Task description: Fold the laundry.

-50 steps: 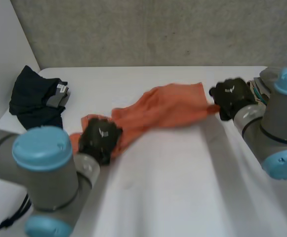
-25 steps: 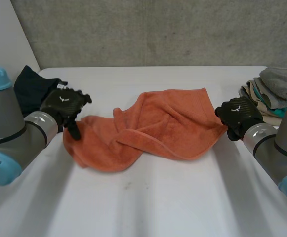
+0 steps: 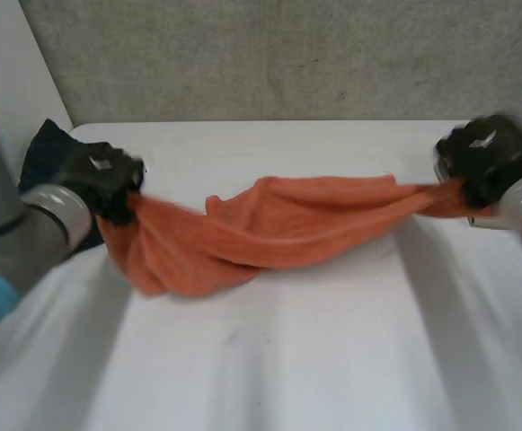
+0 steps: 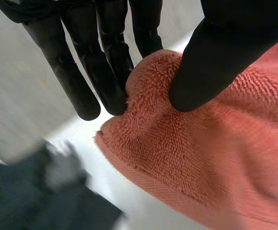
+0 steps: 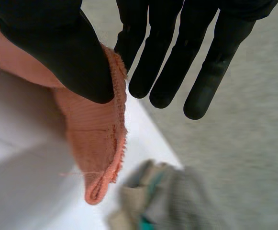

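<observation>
- Head view: we see our left hand pinching the left end of the orange towel.
- Our right hand pinches its right end.

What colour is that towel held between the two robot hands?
The towel is plain orange, no pattern; the left wrist view shows it best.
</observation>
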You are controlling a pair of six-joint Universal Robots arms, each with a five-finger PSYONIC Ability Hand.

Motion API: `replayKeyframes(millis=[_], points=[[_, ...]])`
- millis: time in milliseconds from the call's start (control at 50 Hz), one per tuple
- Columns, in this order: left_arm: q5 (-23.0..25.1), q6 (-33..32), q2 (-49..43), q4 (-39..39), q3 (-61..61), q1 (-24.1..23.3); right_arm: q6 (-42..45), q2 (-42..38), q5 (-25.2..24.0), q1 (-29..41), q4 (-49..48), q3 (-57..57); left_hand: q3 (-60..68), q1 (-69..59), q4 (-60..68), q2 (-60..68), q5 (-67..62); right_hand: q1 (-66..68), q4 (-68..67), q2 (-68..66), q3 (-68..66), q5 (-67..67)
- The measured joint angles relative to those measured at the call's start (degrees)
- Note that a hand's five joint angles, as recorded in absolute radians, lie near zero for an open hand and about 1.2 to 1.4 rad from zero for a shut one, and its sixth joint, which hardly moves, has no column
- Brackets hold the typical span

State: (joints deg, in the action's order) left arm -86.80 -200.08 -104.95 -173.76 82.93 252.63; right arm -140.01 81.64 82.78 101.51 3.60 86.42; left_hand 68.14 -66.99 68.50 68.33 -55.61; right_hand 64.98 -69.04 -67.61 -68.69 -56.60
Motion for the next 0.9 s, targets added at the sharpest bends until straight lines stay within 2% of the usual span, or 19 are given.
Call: replayKeyframes(millis=[160,260,360,460,520,620,700,760,780,800,820,900], points=[[-1.3,-2.3,19.6,0.3,1.5,0.3,7.5,8.4,-0.2,-6.5,18.5,-12.1,0.4,0.0,0.2,0.1,0.0,0.0,0.0,0.0,0.0,-0.3],[-1.2,-6.2,22.5,2.0,2.6,0.6,10.4,7.1,-0.3,-7.7,23.7,-14.0,0.4,0.0,0.2,0.1,0.0,0.0,0.0,0.0,0.0,-0.3],[-1.2,-10.6,16.0,3.6,4.7,0.6,11.4,1.8,0.0,-7.3,24.5,-12.7,0.4,0.0,0.2,0.2,0.0,0.0,0.0,0.0,0.0,-0.3],[-1.8,-13.4,3.3,3.0,2.5,0.4,11.8,-6.0,0.4,-5.6,23.4,-12.6,0.5,0.0,0.2,0.2,0.0,0.0,0.0,0.0,0.0,-0.3],[-3.2,-14.2,-5.3,1.1,-3.0,0.0,11.9,-10.5,1.3,-4.1,21.4,-14.2,0.5,0.0,0.3,0.3,0.0,0.0,0.0,0.0,0.0,-0.3],[-6.4,-15.7,-15.1,-5.4,-16.0,-0.8,11.9,-17.9,5.4,-0.9,11.9,-21.2,0.5,0.0,0.3,0.4,0.0,0.0,0.0,0.0,0.0,-0.3],[-7.7,-19.3,-20.6,-19.5,-29.8,-1.4,11.0,-21.5,9.8,1.3,-6.1,-29.0,0.5,0.0,0.3,0.4,0.0,0.0,0.0,0.0,0.0,-0.3],[-7.2,-20.9,-21.4,-28.7,-34.0,-1.6,10.4,-21.6,11.1,1.9,-17.1,-31.0,0.5,0.0,0.3,0.4,0.0,0.0,0.0,0.0,0.0,-0.3],[-6.5,-21.7,-21.6,-34.9,-35.8,-1.7,10.1,-21.3,11.6,2.1,-24.2,-31.7,0.5,0.0,0.3,0.4,0.0,0.0,0.0,0.0,-0.1,-0.3],[-6.4,-21.8,-21.6,-36.0,-36.0,-1.7,10.0,-21.2,11.7,2.2,-25.5,-31.7,0.5,0.0,0.3,0.4,0.0,0.0,0.0,0.0,-0.1,-0.3],[-5.8,-22.4,-21.5,-42.0,-37.1,-1.8,9.6,-20.6,12.0,2.3,-32.2,-31.9,0.5,0.0,0.3,0.4,0.0,0.0,0.0,0.0,-0.1,-0.3],[-5.5,-22.5,-21.3,-48.5,-37.1,-1.8,8.7,-19.7,12.0,2.5,-39.2,-31.3,0.5,0.0,0.3,0.4,0.0,0.0,0.0,0.0,-0.1,-0.3]])
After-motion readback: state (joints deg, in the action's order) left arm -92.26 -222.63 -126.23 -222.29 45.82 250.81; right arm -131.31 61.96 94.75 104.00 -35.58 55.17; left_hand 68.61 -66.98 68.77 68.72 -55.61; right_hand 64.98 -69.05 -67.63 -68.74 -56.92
